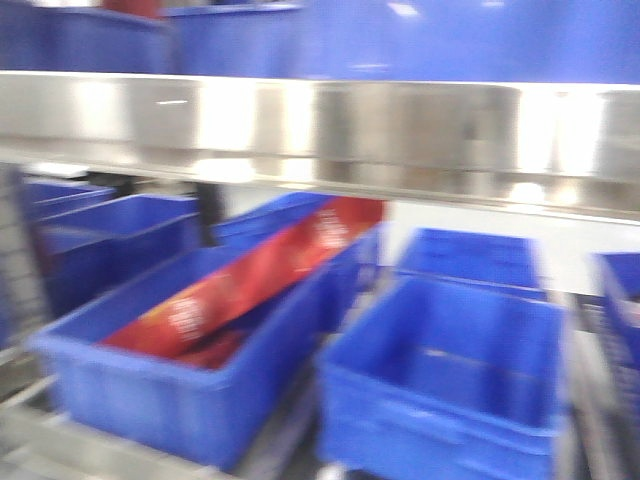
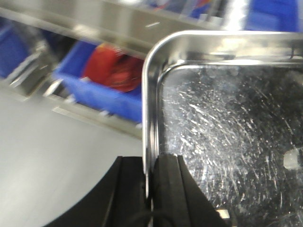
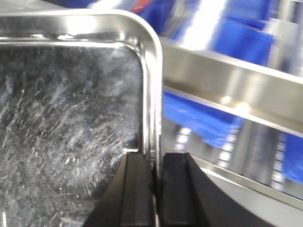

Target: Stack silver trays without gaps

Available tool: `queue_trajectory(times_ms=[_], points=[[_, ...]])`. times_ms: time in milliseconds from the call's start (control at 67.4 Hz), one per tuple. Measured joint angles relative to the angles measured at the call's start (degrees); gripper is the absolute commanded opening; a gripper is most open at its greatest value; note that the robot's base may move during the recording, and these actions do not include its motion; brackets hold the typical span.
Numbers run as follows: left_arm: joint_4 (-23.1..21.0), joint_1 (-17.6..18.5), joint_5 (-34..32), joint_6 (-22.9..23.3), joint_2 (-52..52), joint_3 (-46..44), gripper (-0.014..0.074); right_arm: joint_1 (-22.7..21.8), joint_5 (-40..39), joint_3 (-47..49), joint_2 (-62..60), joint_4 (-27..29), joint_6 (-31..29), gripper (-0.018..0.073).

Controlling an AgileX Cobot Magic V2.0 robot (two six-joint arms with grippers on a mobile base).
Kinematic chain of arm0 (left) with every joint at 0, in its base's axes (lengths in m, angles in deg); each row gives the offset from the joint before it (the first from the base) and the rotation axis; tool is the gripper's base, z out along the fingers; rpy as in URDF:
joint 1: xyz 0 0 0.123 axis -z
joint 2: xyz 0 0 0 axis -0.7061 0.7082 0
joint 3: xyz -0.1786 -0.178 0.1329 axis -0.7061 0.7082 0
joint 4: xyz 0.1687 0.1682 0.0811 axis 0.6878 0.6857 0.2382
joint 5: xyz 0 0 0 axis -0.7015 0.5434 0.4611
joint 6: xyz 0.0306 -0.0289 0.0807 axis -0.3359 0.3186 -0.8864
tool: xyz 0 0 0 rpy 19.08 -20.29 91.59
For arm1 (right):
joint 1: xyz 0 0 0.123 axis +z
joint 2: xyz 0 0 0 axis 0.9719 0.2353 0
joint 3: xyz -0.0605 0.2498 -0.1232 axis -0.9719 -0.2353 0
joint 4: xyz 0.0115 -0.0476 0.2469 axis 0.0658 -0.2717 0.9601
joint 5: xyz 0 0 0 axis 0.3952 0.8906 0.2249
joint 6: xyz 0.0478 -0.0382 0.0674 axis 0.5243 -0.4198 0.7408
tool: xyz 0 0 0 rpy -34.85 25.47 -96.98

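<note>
Silver tray (image 2: 227,142) rim tight in L tool (image 2: 150,163) & R tool (image 3: 156,158); blue bins (image 1: 440,400), red bag (image 1: 250,285), shelf panel (image 1: 400,125) ahead

silver tray (image 2: 222,142): 1 | blue bins (image 1: 440,380): at least 6, blurred | red bag (image 1: 250,290): 1

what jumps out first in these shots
A scratched silver tray fills each wrist view, its rim pinched between the fingers of the left gripper and the right gripper. In the blurred front view, blue bins sit under a shiny steel shelf panel, and a red bag lies slanted in the left one.
</note>
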Motion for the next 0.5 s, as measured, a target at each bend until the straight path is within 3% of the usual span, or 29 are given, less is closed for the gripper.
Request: queue_trajectory(times_ms=[504], points=[[0.1, 0.0, 0.0, 0.0, 0.0, 0.0, -0.0009, 0.0, 0.0, 0.0, 0.0, 0.0, 0.0, -0.0019]])
